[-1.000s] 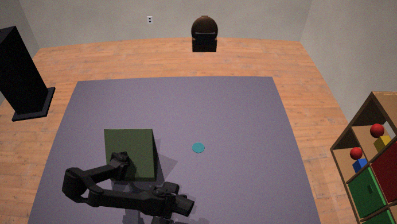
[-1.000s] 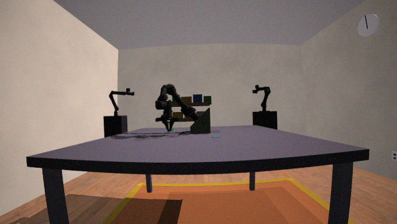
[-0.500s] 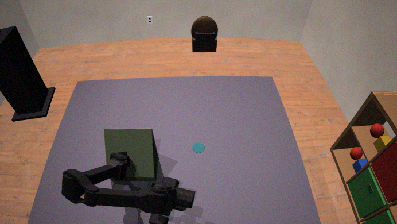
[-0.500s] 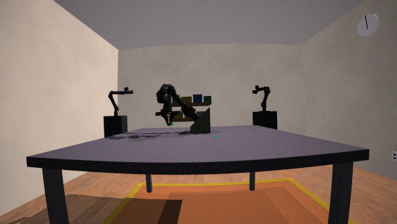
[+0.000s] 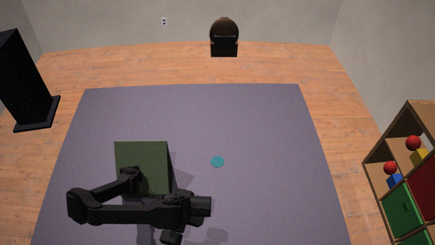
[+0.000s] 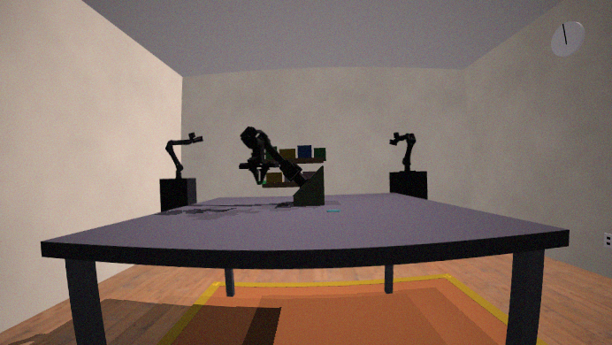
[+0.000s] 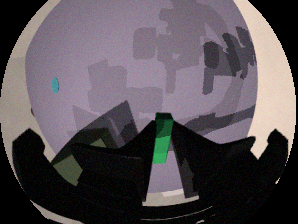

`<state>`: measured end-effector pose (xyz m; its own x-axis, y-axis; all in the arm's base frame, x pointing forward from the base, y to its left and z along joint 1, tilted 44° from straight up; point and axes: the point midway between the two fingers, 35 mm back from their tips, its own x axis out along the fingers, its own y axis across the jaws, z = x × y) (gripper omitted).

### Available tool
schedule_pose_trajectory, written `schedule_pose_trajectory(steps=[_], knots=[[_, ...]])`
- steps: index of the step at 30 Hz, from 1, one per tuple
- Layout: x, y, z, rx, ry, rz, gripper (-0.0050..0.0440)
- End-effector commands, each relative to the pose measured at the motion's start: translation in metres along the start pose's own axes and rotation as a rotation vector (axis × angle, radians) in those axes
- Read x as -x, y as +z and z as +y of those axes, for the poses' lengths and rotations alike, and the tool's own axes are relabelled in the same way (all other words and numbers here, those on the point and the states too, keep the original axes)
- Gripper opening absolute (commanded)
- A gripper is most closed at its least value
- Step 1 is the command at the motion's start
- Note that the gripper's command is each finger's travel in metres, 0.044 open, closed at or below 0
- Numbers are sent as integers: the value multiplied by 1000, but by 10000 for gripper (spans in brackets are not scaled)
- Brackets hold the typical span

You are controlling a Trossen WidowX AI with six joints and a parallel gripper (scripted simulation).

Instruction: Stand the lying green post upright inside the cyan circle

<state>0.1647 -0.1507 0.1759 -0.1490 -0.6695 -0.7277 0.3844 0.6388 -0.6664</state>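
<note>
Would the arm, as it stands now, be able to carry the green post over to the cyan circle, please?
Probably yes. The tool is shut on the green post, lifted off the purple table, and nothing stands between it and the cyan circle; the green wedge sits off to one side.
</note>
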Motion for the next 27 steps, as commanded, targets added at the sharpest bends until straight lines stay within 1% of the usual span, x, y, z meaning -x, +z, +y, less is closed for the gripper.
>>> schedule_pose_trajectory(steps=[1, 7, 20, 22, 27], knots=[[10, 1, -3, -7, -8, -18, 22], [11, 3, -1, 8, -3, -19, 22], [17, 33, 30, 185, 28, -25, 22], [17, 33, 30, 185, 28, -25, 22], [20, 43, 43, 254, 34, -26, 22]])
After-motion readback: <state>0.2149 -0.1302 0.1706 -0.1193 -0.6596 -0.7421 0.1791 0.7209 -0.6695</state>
